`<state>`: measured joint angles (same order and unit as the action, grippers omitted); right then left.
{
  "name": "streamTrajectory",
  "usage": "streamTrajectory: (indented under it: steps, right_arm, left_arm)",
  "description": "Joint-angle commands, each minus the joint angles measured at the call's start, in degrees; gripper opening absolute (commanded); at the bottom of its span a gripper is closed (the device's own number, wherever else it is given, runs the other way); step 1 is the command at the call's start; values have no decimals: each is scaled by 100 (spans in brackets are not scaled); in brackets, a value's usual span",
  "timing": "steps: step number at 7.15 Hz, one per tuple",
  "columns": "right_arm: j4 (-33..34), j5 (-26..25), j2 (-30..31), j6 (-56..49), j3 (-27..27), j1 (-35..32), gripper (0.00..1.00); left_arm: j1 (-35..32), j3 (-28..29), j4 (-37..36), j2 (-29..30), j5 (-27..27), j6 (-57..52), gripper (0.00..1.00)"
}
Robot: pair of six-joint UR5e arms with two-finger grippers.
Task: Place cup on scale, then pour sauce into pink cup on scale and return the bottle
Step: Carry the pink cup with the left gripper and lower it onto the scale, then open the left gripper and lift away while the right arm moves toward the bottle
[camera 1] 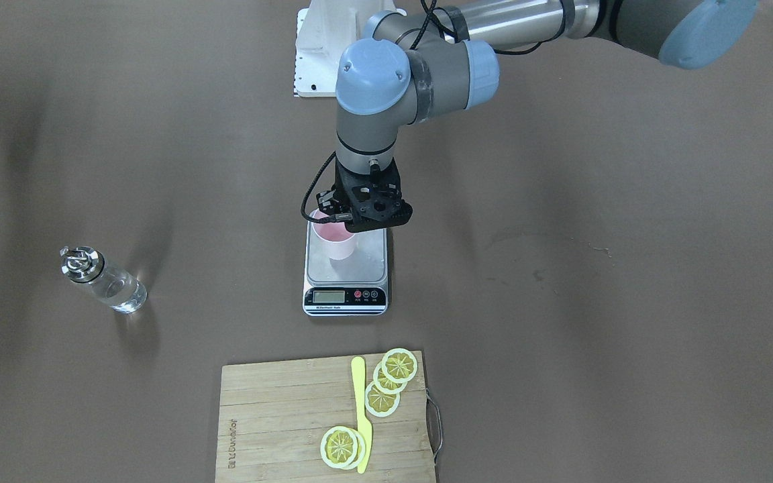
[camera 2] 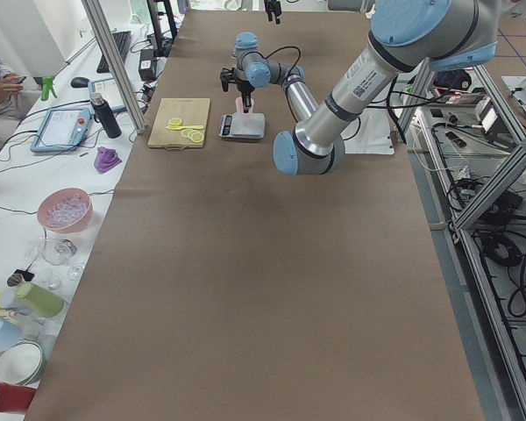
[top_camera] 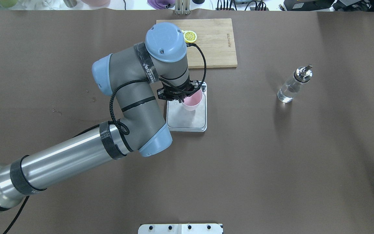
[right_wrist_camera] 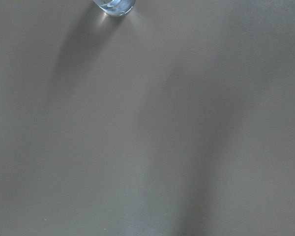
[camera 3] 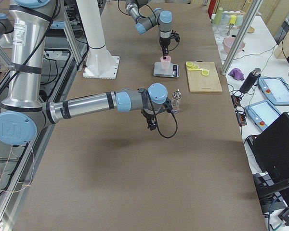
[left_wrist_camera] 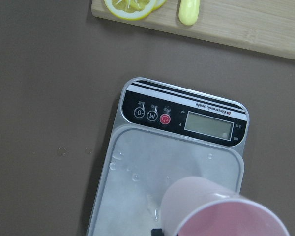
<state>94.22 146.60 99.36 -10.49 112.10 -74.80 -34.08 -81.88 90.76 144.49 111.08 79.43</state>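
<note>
The pale pink cup (camera 1: 335,241) is over the rear part of the silver scale (camera 1: 366,258); I cannot tell whether its base rests on the platform. My left gripper (camera 1: 353,221) comes down from above and is shut on the cup's rim (top_camera: 193,100). In the left wrist view the cup (left_wrist_camera: 221,211) fills the lower right, over the scale (left_wrist_camera: 137,187). The clear bottle (camera 1: 101,282) of colourless sauce stands upright on the table, far from the scale (top_camera: 187,122). My right gripper (camera 3: 151,120) hovers beside the bottle (camera 3: 176,102); I cannot tell whether it is open or shut.
A wooden cutting board (camera 1: 279,416) lies beyond the scale, carrying lemon slices (camera 1: 396,365) and a yellow knife (camera 1: 361,416). The scale's display strip (left_wrist_camera: 209,125) faces the board. Brown table surface stretches between the scale and the bottle (top_camera: 292,86).
</note>
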Motion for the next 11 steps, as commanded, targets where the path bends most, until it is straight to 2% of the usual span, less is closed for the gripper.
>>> streamTrajectory:
  steps: [1, 3, 4, 5, 6, 7, 9, 10, 11]
  right_arm:
    - [0, 0, 4, 3, 4, 0, 100]
    - [0, 0, -5, 3, -4, 18, 100]
    - [0, 0, -5, 3, -13, 44, 100]
    - [0, 0, -5, 3, -13, 44, 100]
    - [0, -9, -5, 3, -22, 44, 100]
    - [0, -17, -13, 3, -13, 70, 100]
    - [-104, -420, -128, 100, 22, 158, 100]
    - [-454, -726, -145, 100, -21, 246, 100]
    - [-1075, -1138, -224, 100, -196, 412, 100]
  left_arm:
    - [50, 58, 3, -26, 2, -6, 0]
    - [68, 102, 12, -44, 10, 2, 0]
    - [68, 102, 12, -53, 10, -6, 15]
    - [50, 41, 12, -79, 28, -128, 53]
    - [33, 15, 3, -88, 37, -269, 84]
    - [-98, -203, -23, -131, 72, -296, 86]
    - [-396, -1517, -67, -1050, 81, -462, 86]
    - [-537, -2037, -76, -1498, 81, -585, 87]
    - [-608, -2347, -76, -1807, 81, -587, 87]
